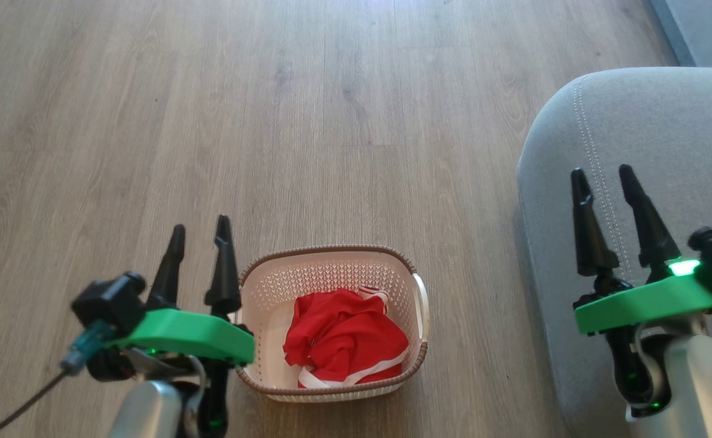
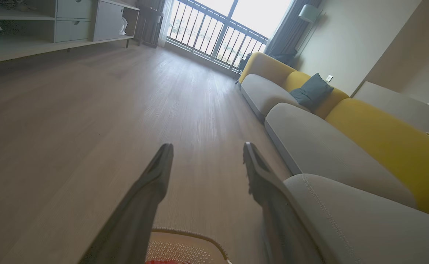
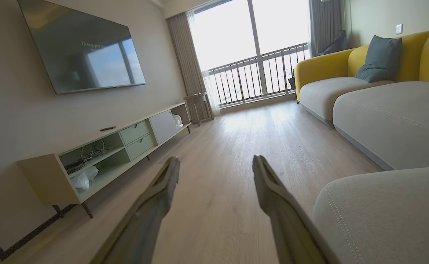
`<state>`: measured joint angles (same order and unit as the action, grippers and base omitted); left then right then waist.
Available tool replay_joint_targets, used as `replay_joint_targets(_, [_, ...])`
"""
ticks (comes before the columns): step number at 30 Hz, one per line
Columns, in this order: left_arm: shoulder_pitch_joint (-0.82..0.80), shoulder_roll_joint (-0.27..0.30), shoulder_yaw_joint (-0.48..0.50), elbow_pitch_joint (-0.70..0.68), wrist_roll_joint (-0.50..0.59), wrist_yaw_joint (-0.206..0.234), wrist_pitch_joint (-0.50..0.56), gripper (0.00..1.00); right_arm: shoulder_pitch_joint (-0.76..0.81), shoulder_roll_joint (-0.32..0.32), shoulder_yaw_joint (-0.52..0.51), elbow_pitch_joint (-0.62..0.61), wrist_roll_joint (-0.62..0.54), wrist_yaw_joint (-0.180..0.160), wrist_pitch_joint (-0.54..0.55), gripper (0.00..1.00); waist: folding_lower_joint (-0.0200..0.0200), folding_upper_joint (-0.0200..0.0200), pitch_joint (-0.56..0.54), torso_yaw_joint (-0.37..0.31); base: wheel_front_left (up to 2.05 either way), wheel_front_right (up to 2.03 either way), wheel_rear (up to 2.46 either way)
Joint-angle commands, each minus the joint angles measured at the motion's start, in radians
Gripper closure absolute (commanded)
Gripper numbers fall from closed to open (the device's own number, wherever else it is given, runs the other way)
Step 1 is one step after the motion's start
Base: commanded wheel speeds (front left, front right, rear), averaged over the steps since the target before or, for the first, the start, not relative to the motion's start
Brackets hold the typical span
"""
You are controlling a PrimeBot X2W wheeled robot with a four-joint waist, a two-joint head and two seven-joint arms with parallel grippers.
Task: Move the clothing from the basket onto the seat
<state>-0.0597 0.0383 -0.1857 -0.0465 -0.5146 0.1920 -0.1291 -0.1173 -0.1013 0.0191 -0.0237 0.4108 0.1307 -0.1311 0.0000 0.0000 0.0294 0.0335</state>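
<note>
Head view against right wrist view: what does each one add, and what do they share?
Head view's own: the basket on the wooden floor, red clothing bunched inside it, and the open left tool to its left. Right wrist view's own: a wall television, a low cabinet, a balcony railing and a yellow sofa back with a dark cushion. Shared: the open right tool, the grey seat and the floor.

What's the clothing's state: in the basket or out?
In. The red clothing lies crumpled inside the basket, which stands on the floor beside the seat.
</note>
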Motion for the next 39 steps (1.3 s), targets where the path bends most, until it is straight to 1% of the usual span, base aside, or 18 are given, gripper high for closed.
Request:
replay_joint_targets(1, [-0.049,0.014,0.007,-0.036,0.032,0.014,-0.016,0.00,-0.050,-0.021,0.023,-0.033,-0.033,0.000,-0.015,0.00,0.0000,0.0000,0.000,0.000,0.00,0.00,0.00])
replay_joint_targets(7, [-0.067,0.053,-0.083,-0.009,0.134,0.088,-0.033,0.00,-0.045,-0.032,0.056,-0.004,-0.109,0.000,-0.032,0.00,0.0000,0.0000,0.006,-0.001,0.00,0.00,0.00])
replay_joint_targets(11, [-0.079,0.073,-0.130,0.010,0.173,0.143,-0.045,0.00,-0.048,-0.039,0.076,0.018,-0.153,0.000,-0.044,0.00,0.0000,0.0000,0.008,-0.001,0.00,0.00,0.00])
replay_joint_targets(16, [-0.089,0.084,-0.152,0.011,0.212,0.199,-0.060,0.00,-0.051,-0.029,0.079,0.019,-0.205,0.000,-0.059,0.00,0.0000,0.0000,0.012,-0.001,0.00,0.00,0.00])
replay_joint_targets(22, [-0.097,0.070,-0.142,-0.033,0.261,0.254,-0.078,0.00,-0.060,-0.025,0.092,-0.005,-0.275,0.000,-0.076,0.00,0.0000,0.0000,0.024,0.002,0.00,0.00,0.00])
replay_joint_targets(24, [-0.096,0.064,-0.132,-0.046,0.277,0.264,-0.084,0.00,-0.064,-0.024,0.094,-0.013,-0.297,0.000,-0.082,0.00,0.0000,0.0000,0.029,0.002,0.00,0.00,0.00])
replay_joint_targets(26, [-0.094,0.057,-0.123,-0.056,0.291,0.265,-0.090,0.00,-0.066,-0.022,0.092,-0.018,-0.316,0.000,-0.088,0.00,0.0000,0.0000,0.034,0.002,0.00,0.00,0.00])
replay_joint_targets(28, [-0.091,0.048,-0.112,-0.057,0.300,0.254,-0.096,0.00,-0.067,-0.021,0.091,-0.016,-0.337,0.000,-0.094,0.00,0.0000,0.0000,0.038,0.002,0.00,0.00,0.00])
replay_joint_targets(36, [-0.071,0.020,-0.091,0.008,0.359,0.158,-0.120,0.00,-0.062,-0.006,0.079,0.033,-0.403,0.000,-0.118,0.00,0.0000,0.0000,0.045,0.001,0.00,0.00,0.00])
replay_joint_targets(37, [-0.064,0.016,-0.089,0.035,0.369,0.136,-0.125,0.00,-0.059,-0.002,0.072,0.067,-0.422,0.000,-0.124,0.00,0.0000,0.0000,0.044,0.002,0.00,0.00,0.00])
replay_joint_targets(39, [-0.054,0.014,-0.085,0.066,0.363,0.113,-0.131,0.00,-0.061,0.007,0.057,0.104,-0.437,0.000,-0.130,0.00,0.0000,0.0000,0.043,0.002,0.00,0.00,0.00])
